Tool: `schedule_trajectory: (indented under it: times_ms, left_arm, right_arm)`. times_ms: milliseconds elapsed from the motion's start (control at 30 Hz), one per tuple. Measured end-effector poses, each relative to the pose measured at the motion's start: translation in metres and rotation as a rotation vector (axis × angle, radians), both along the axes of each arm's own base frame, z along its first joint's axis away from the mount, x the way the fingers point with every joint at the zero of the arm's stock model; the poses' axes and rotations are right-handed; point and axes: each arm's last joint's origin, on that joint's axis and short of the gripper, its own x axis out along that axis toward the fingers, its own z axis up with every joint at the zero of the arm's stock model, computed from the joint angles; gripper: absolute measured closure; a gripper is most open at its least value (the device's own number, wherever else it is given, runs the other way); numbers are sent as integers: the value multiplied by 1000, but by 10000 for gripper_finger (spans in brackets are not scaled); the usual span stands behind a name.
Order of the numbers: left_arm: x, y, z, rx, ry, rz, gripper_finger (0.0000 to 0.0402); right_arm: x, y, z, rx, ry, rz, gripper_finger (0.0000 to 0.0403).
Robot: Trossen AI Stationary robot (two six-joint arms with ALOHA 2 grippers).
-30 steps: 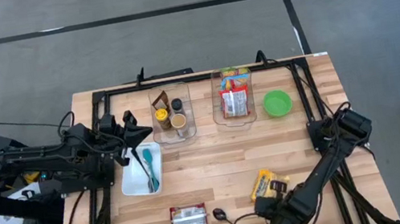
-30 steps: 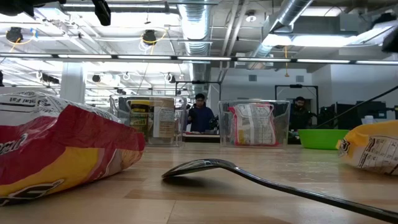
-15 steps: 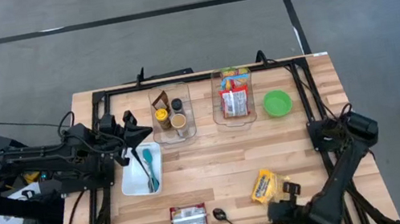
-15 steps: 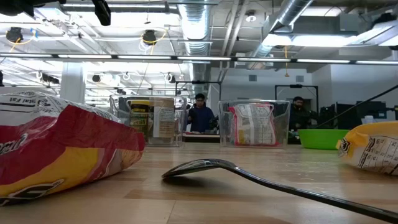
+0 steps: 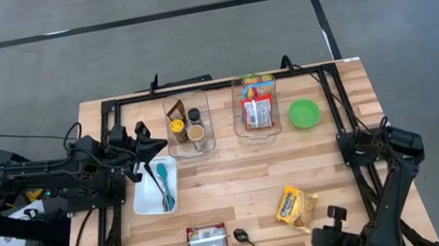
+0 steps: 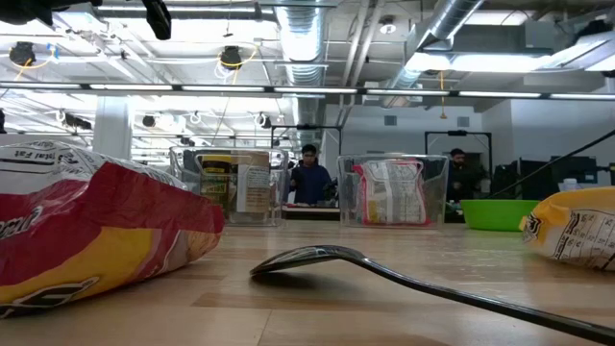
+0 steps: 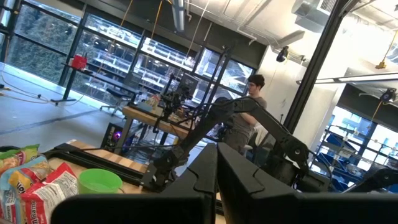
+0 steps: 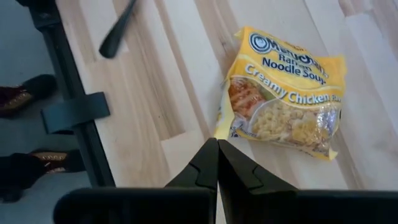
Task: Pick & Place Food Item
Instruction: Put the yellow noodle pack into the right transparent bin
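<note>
Grey concrete floor (image 5: 189,48) surrounds the wooden worktop (image 5: 238,182), crossed by dark tape lines (image 5: 114,23). Overhead, exposed silver ducts (image 6: 298,29) and pipes run beneath an open ceiling with hanging lights (image 6: 231,58). Large glazed windows (image 7: 56,43) with dark frames line one wall. Two people (image 6: 309,178) stand beyond the worktop's far edge.

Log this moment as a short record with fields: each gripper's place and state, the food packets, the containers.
left gripper: shut, empty, parked at the table's left edge
right gripper: shut, empty, at the near edge, apart from the yellow noodle soup packet
red and yellow snack packet: flat, near edge
black spoon: between the two packets
clear plastic bins: far side, holding jars and packets
green bowl: beside the bins
</note>
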Motion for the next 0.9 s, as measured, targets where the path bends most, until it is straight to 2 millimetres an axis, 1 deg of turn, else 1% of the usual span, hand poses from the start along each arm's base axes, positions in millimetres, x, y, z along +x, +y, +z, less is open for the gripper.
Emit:
schedule_trajectory:
  times_ms: [600,667,833,900]
  left_arm:
    - [0,0,0,0,0,0,398]
    - [0,0,0,0,0,0,398]
    - [0,0,0,0,0,0,398]
    - [0,0,0,0,0,0,398]
  right_arm:
    - [3,3,0,38,-29,-16,403]
    - [6,4,-6,30,-23,-17,403]
    - [8,10,-29,-11,35,-16,403]
    - [9,11,-33,-33,31,-16,403]
